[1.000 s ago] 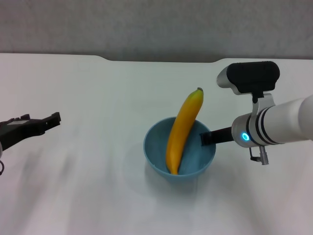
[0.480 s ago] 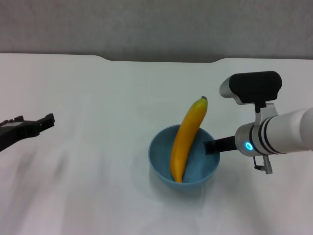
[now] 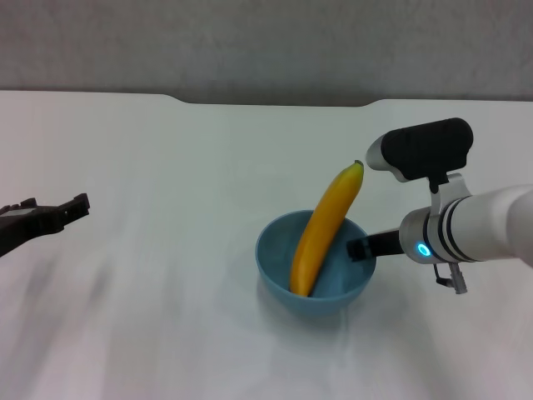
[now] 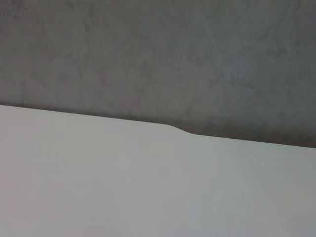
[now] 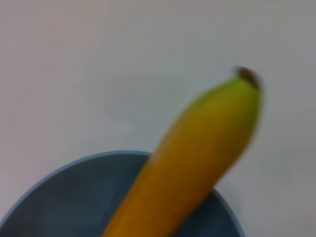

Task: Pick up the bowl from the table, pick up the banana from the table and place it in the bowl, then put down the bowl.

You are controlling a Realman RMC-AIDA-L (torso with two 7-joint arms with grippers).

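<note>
- The round, smooth light-blue bowl (image 3: pixel 316 267) sits toward the right of the wide, plain white tabletop (image 3: pixel 166 167), its glossy inside facing up.
- The curved, smooth yellow-orange banana (image 3: pixel 326 229) stands tilted in the bowl: its lower end rests against the inside bottom, and its dark stem tip sticks up past the far rim toward the robot's right.
- In the right wrist view the banana (image 5: pixel 197 163) rises out of the bowl (image 5: pixel 64 197) with its dark tip uppermost against the white tabletop (image 5: pixel 74 59).
- The right gripper (image 3: pixel 358 247) reaches in from the right side; its dark finger (image 3: pixel 366 246) meets the bowl's right rim, and it appears clamped on that rim, though the second finger is hidden by the bowl wall.
- The banana leans just beside that gripper without touching it, nearer the middle of the bowl.
- Whether the bowl's base touches the tabletop or is held slightly off it cannot be told.
- The left gripper (image 3: pixel 71 208) hangs over the left edge of the tabletop, well apart from the bowl, its dark fingers wide apart and holding nothing.
- The left wrist view shows only the tabletop (image 4: pixel 148 187), the step of its notched far edge, and a grey wall (image 4: pixel 158 59) behind.
</note>
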